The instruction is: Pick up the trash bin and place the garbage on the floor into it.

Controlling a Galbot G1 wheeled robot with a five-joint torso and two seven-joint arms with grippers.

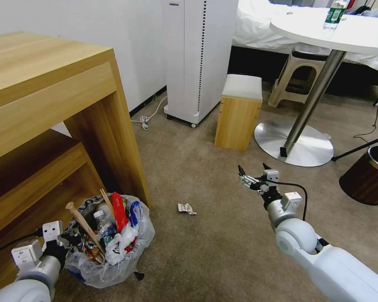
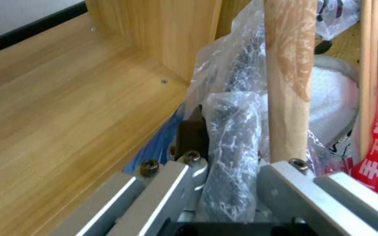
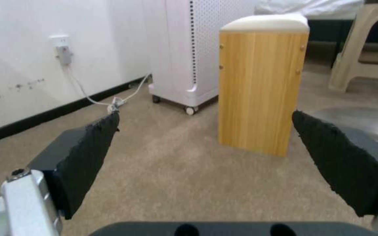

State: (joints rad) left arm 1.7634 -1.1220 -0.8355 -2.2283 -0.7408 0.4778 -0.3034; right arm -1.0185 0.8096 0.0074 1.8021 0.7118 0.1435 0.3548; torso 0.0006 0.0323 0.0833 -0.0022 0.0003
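Observation:
The trash bin (image 1: 109, 251), lined with a crinkled clear bag, sits at the foot of the wooden desk, stuffed with a wooden stick (image 1: 83, 224), a red carton (image 1: 119, 212) and a small bottle (image 1: 101, 222). My left gripper (image 1: 69, 241) is shut on its near rim; in the left wrist view the bag-covered rim (image 2: 230, 131) is pinched between the jaws, beside the stick (image 2: 287, 82). One small crumpled wrapper (image 1: 187, 208) of garbage lies on the beige floor (image 1: 206, 251). My right gripper (image 1: 254, 174) hovers open above the carpet, to the right of and beyond the wrapper, with nothing between its pads (image 3: 88, 154).
The wooden desk (image 1: 42, 105) stands close on the left. Ahead are a white tower appliance (image 1: 197, 54), a wooden stool (image 1: 239, 113), a plastic stool (image 1: 298, 75) and the round table's metal base (image 1: 298, 144). A dark brown bin (image 1: 367, 176) sits at right. A cable (image 1: 145, 121) lies by the wall.

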